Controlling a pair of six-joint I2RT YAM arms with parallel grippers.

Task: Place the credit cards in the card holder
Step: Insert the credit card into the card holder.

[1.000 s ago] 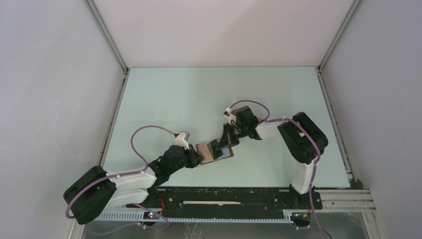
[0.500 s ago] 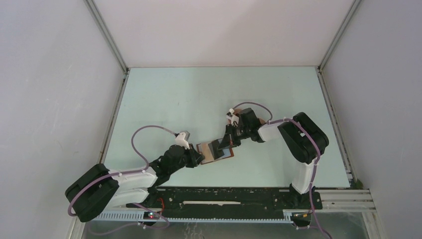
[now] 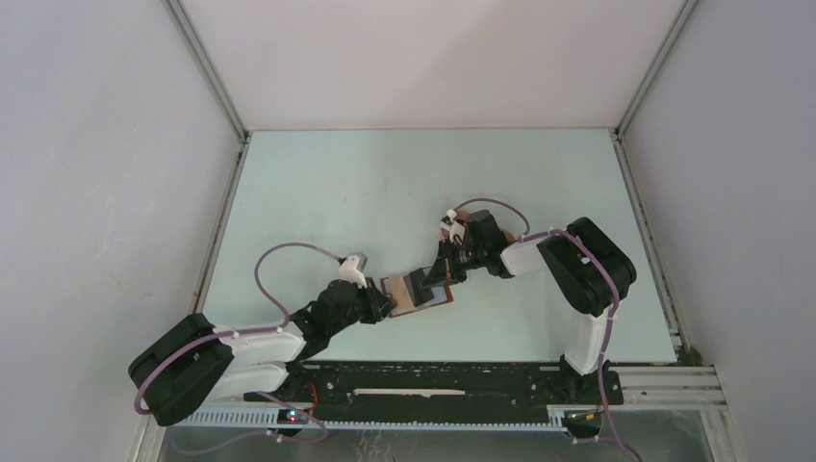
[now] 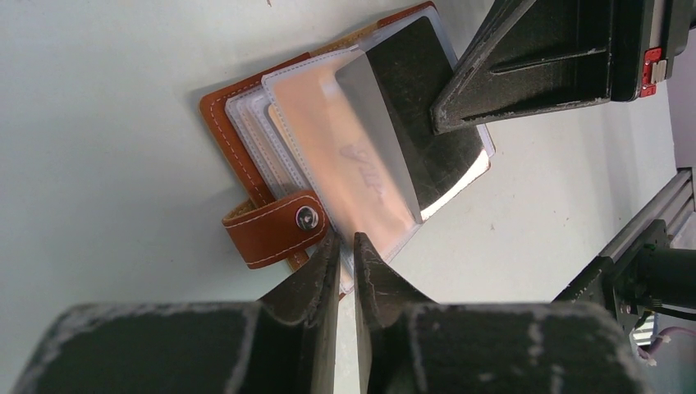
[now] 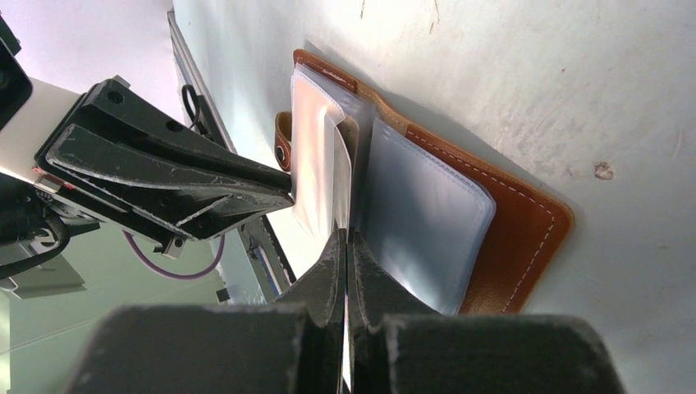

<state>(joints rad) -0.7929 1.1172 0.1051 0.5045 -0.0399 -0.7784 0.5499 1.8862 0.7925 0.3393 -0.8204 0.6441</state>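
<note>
The card holder [image 3: 430, 297] lies open on the table between the two arms. In the left wrist view its reddish-brown leather cover [image 4: 220, 111] and snap tab [image 4: 275, 230] show, with clear pockets fanned out and a tan card [image 4: 328, 144] inside one pocket. My left gripper [image 4: 345, 240] is shut on the near edge of the clear pockets. My right gripper [image 5: 348, 236] is shut on a thin black card [image 4: 427, 123], held edge-on among the grey-blue pockets [image 5: 423, 217]. Both grippers show in the top view: left [image 3: 383, 304], right [image 3: 430, 280].
The pale green table [image 3: 385, 192] is walled by white panels at left, back and right. A black rail [image 3: 433, 385] with the arm bases runs along the near edge. The left gripper's fingers [image 5: 164, 176] fill the left of the right wrist view.
The right wrist has shifted slightly to the right and nearer. The left arm has crept a little. The card holder stays in the same place.
</note>
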